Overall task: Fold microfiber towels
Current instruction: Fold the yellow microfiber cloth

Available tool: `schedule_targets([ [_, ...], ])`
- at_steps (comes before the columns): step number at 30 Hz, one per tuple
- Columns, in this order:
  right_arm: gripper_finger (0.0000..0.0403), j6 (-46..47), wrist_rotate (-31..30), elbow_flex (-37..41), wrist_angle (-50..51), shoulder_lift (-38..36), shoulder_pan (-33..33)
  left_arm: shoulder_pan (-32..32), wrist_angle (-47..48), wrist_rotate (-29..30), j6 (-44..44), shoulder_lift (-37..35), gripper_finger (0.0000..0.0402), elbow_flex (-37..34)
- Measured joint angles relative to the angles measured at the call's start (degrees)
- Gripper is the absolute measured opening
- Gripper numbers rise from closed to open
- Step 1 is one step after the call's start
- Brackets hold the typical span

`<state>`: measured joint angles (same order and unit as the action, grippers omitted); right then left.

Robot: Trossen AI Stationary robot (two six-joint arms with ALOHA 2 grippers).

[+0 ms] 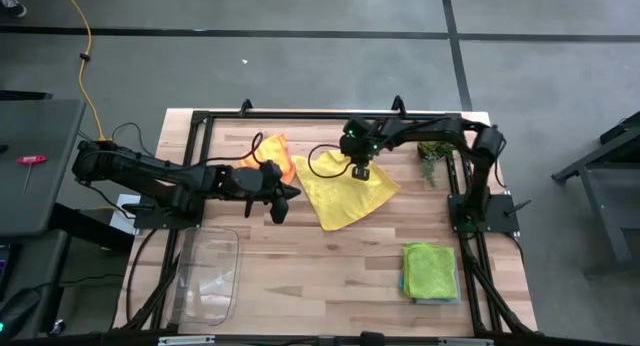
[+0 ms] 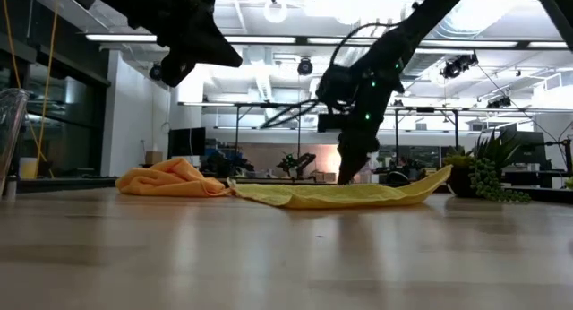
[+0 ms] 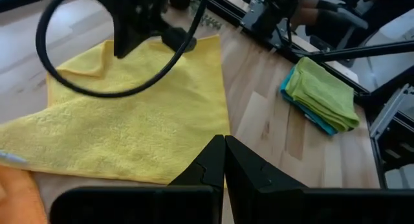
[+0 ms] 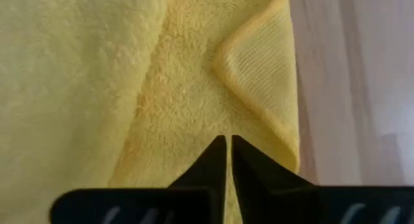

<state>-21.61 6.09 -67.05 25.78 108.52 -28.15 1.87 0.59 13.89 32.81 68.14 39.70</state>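
Note:
A yellow towel (image 1: 345, 194) lies spread on the wooden table, with one corner (image 4: 259, 75) turned over onto itself. My right gripper (image 1: 361, 172) is down on it near its far edge, fingers shut. An orange towel (image 1: 272, 151) lies crumpled to the yellow towel's left, and the two touch. My left gripper (image 1: 283, 204) hangs shut above the table at the yellow towel's left corner, touching nothing. A lime green towel (image 1: 432, 271) lies folded on a teal one near the front right. My right gripper comes at the yellow towel from above, slanting steeply down, its shut fingertips (image 4: 217, 153) on the cloth (image 4: 194, 120) beside the turned-over corner. How much cloth is between the fingers, the fingers themselves hide. The towel's right end is raised off the table (image 2: 340, 195).
A small green plant (image 1: 432, 158) stands at the far right, close to the right arm. A clear plastic tray (image 1: 210, 276) sits at the front left. A black frame (image 1: 200, 121) runs around the tabletop. Bare wood lies between the tray and the folded stack.

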Motion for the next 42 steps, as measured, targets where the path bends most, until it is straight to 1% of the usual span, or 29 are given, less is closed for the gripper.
schedule_targets([
  [4,0.0031,0.55,0.06,0.0,0.02,1.71,-0.61,-0.48,-0.04,2.33,0.01,0.0,0.0,0.0],
  [7,0.0017,1.6,0.13,-0.15,-0.17,2.31,-1.22,-0.48,-0.38,3.02,0.17,0.0,0.0,0.0],
  [9,0.0005,4.5,-0.27,-0.24,-0.32,2.5,-1.91,-0.47,-0.45,3.07,0.2,0.0,0.0,0.0],
  [11,0.0006,9.76,-3.02,-0.24,-0.56,2.5,-2.79,-0.48,-0.45,3.43,0.2,0.0,0.0,0.0],
  [14,0.0006,21.07,-6.37,-0.24,0.1,2.5,-4.95,-0.46,-0.45,3.46,0.08,0.0,0.0,0.0],
  [20,0.0003,44.68,-6.79,0.64,0.8,2.44,-7.94,-0.33,-0.43,3.46,-0.61,0.0,0.0,0.01],
  [23,0.0001,51.54,-7.9,1.05,0.31,2.46,-7.8,-0.34,-0.43,3.47,-2.02,0.0,0.0,0.0],
  [27,0.0002,58.43,-14.59,1.14,0.31,1.9,-7.2,-0.33,0.22,3.09,-2.85,0.0,0.0,0.0],
  [29,0.0001,59.09,-16.46,1.35,1.69,0.71,-7.37,-0.33,1.42,2.29,-3.02,0.0,0.0,0.0],
  [32,0.0,56.73,-17.2,0.62,2.9,-2.64,-7.43,-0.33,4.3,0.54,-3.31,-0.65,0.0,0.0],
  [34,0.0,53.44,-16.31,0.27,3.27,-5.63,-7.15,-0.35,5.75,-0.53,-5.0,-0.97,0.0,0.02],
  [36,0.0,49.45,-13.43,0.41,5.82,-7.53,-6.42,-0.35,7.61,-1.62,-6.9,-1.95,0.0,-0.02],
  [39,0.0,44.02,-10.42,0.51,10.2,-9.67,-3.78,-0.35,8.62,-1.68,-9.04,-3.19,0.0,0.02],
  [40,0.0,42.98,-10.54,0.44,12.39,-9.89,-2.67,-0.35,9.13,-1.68,-9.76,-3.59,0.0,0.0],
  [42,0.0,42.33,-13.1,0.49,17.53,-9.67,-0.31,-0.35,8.94,-1.66,-10.95,-4.07,0.0,0.02],
])
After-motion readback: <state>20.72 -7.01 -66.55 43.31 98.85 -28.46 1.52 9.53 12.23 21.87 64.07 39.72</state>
